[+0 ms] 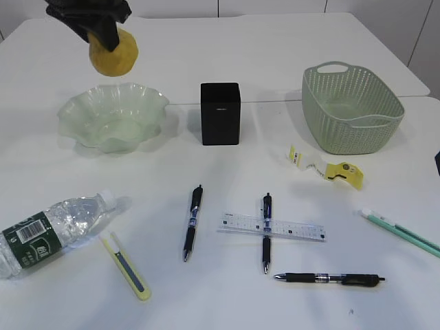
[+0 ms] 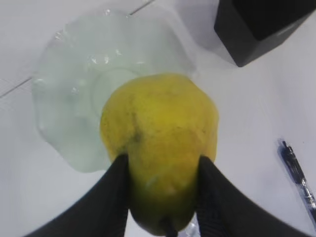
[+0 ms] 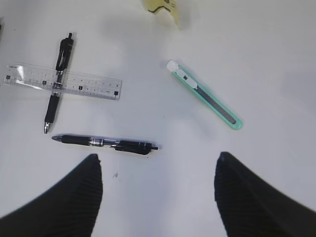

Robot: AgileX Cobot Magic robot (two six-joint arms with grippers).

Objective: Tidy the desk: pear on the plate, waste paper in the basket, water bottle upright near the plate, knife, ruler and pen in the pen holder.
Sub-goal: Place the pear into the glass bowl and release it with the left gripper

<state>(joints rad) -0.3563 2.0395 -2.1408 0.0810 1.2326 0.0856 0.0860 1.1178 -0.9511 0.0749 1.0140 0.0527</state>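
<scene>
Two black fingers [image 2: 111, 197] of the left gripper [image 2: 163, 190] clamp the upper part of a yellow, speckled pear [image 2: 158, 128], jaws part-way apart on the fruit's width. The pear hangs in the air above the wavy-edged, pale green glass plate [image 2: 64, 94], not touching it; in the exterior view the fruit [image 1: 114, 53] sits high over the middle of the plate's [image 1: 77, 113] far rim.

The right gripper [image 3: 158, 190] stands wide open with nothing between its ribbed black fingers [image 3: 64, 197], hovering over bare white table [image 3: 276, 64]. Just beyond it lies a black pen [image 3: 106, 143], then a clear plastic ruler [image 3: 61, 82] laid across a second black pen [image 3: 55, 89], and a teal utility knife [image 3: 205, 95] off to one side.

Beside the plate stands a square black pen holder [image 1: 220, 113], and right of that a green woven plastic basket [image 1: 350, 110]. A yellow-and-white scrap of waste paper [image 1: 326, 167] lies in front of the basket. At the near left, a clear water bottle [image 1: 51, 230] with a dark green label lies on its side, a yellow utility knife [image 1: 128, 265] just beside it, a third black pen [image 1: 192, 221] further right.
</scene>
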